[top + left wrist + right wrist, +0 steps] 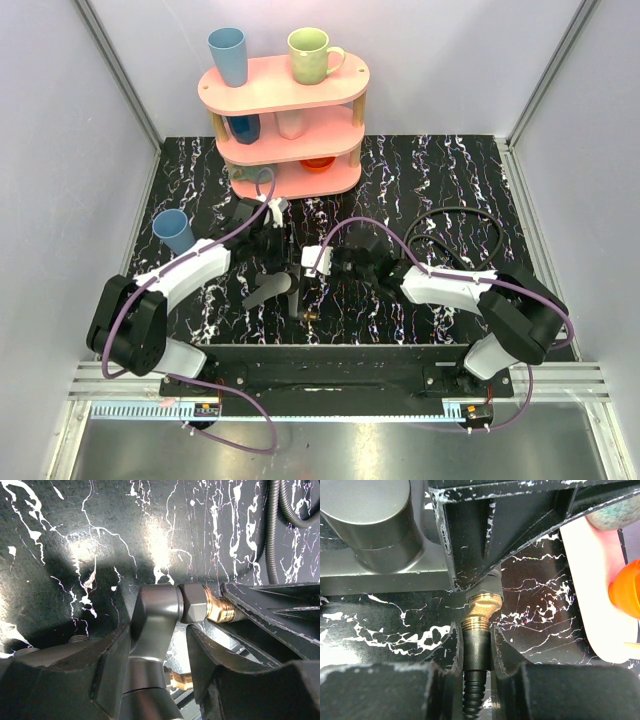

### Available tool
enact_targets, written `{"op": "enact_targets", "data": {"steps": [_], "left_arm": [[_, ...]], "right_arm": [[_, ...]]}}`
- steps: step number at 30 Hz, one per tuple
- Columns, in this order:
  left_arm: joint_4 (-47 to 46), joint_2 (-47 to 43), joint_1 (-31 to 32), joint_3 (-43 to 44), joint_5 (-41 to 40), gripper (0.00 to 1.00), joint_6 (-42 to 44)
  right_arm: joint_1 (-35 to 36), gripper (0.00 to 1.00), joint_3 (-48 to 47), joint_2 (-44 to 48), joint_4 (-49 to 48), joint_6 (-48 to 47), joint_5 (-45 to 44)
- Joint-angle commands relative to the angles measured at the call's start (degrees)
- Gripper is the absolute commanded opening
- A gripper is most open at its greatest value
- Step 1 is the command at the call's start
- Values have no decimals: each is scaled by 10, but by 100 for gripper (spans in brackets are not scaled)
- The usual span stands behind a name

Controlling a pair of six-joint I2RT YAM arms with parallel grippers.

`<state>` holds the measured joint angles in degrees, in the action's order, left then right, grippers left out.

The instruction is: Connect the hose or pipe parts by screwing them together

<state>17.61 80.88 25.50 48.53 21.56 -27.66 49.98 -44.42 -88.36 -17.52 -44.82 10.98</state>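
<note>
Grippers of both arms meet over the near middle of the black marbled table (pixel 430 170). The left gripper (pixel 159 630) straddles the dark-grey nozzle (pixel 155 610), whose stem runs down between its two fingers (pixel 65 680). One finger lies against the stem, and a narrow gap shows on the other side. Whether the jaws actually clamp the nozzle cannot be told from these views. The right gripper (pixel 475 630) is closed on the end of the hose (pixel 476 650), with a finger pressed to each side of the black knurled collar and the ribbed hose leading down out of the jaws. At the collar's top sits the brass connector (pixel 481 607), angled slightly, its tip running up under the left gripper's dark finger. In the left wrist view this brass piece projects sideways from the dark hex nut at the nozzle's head and reaches the right gripper's fingertips. Whether the threads are engaged cannot be seen. From above, the nozzle lies near the table's front edge between the two arms, and the rest of the hose loops in an arc behind the right arm.
</note>
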Motion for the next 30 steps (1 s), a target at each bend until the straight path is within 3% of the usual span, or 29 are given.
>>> {"op": "enact_targets", "data": {"steps": [1,11,25,28,30], "left_arm": [[1,14,2,31,30,53,13],[9,32,2,35,20,53,36],[-9,51,3,41,46,45,38],[-15,53,3,41,56,34,35],[-17,54,3,41,59,12,33]], "right_arm": [[3,0,-3,10,-90,18,-10],[3,0,-3,10,-98,32,1],[2,0,-8,6,-110,61,24],[3,0,-8,6,-115,75,26],[2,0,-13,3,-114,89,21]]}}
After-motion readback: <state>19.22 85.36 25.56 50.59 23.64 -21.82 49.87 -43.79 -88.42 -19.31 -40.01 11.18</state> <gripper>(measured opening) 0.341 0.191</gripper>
